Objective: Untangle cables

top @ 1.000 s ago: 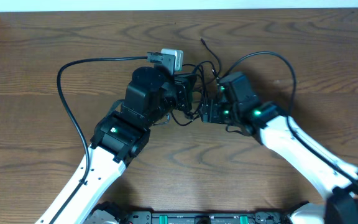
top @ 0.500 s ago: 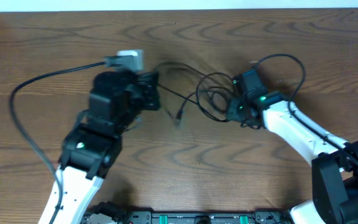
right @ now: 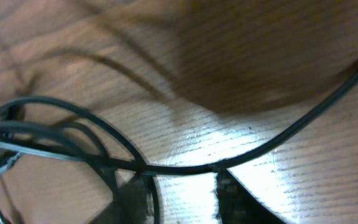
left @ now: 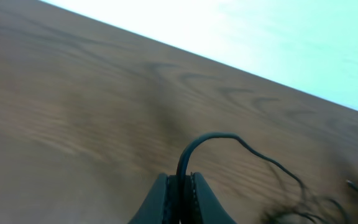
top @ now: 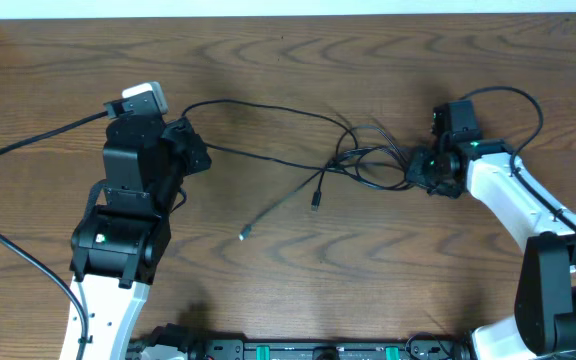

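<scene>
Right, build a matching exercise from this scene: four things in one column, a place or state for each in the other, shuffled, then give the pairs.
1. left gripper
2. right gripper
3. cable tangle
4. loose plug end nearest the left side

A. lying free, touched by neither gripper
B. at the tangle's right edge
C. shut on one black cable
D. up against the right gripper

Pairs: 1-C, 2-B, 3-D, 4-A
</scene>
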{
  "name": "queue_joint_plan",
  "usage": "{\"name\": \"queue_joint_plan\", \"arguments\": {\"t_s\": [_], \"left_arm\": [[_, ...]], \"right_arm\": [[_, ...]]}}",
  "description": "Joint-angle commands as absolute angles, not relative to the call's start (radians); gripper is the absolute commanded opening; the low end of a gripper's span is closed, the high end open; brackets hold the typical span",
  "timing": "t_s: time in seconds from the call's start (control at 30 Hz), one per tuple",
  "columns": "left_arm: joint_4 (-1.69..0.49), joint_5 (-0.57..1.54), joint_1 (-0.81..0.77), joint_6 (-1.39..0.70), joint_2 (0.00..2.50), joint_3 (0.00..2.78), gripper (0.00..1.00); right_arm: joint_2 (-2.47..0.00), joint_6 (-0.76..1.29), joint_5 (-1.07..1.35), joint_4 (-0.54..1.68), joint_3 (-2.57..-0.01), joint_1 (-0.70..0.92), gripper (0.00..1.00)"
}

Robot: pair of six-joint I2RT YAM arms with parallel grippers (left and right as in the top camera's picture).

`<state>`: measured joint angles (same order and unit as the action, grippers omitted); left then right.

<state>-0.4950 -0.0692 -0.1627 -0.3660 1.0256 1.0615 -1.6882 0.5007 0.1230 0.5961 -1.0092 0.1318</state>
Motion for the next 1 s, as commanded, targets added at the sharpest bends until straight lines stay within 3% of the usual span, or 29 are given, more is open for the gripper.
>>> {"name": "queue_joint_plan", "arguments": {"t_s": [0.0,0.1,0.3,0.4,0.47,0.5,0.6,0.67,0.77,0.87,0.97], "left_arm": [[-0.506,-0.378,-0.15,-0.364,1.023,1.068,0.07],[-0.509,-0.493,-0.146,-0.366,1.021,1.068,0.07],[-0.545,-0.483,-0.139,-0.466,1.036,1.066,0.07],[-0.546,-0.367,-0.139,-0.492,1.058,1.055,0.07],[-0.546,-0.191,-0.139,-0.492,1.088,1.049,0.08],[-0.546,-0.126,-0.139,-0.492,1.103,1.049,0.13],[-0.546,0.086,-0.139,-0.492,1.173,1.049,0.55],[-0.546,0.195,-0.139,-0.492,1.228,1.049,0.75],[-0.551,0.3,-0.139,-0.492,1.316,1.049,0.84],[-0.603,0.329,-0.139,-0.52,1.409,1.049,0.84],[-0.674,0.328,-0.139,-0.679,1.453,1.049,0.85]], "right_arm": [[-1.65,0.35,0.072,0.643,-1.07,0.075,0.2],[-1.614,0.351,-0.027,0.711,-1.117,0.024,0.2],[-1.541,0.371,-0.069,0.727,-1.137,-0.068,0.18],[-1.525,0.39,0.041,0.726,-1.137,-0.087,0.15],[-1.523,0.365,0.161,0.726,-1.137,-0.083,0.2],[-1.523,0.349,0.199,0.726,-1.137,-0.079,0.24],[-1.523,0.304,0.279,0.728,-1.137,-0.062,0.41],[-1.523,0.306,0.281,0.733,-1.137,-0.053,0.47],[-1.523,0.306,0.28,0.741,-1.137,-0.045,0.55],[-1.523,0.306,0.28,0.746,-1.135,-0.045,0.61],[-1.524,0.306,0.28,0.746,-1.134,-0.045,0.63]]}}
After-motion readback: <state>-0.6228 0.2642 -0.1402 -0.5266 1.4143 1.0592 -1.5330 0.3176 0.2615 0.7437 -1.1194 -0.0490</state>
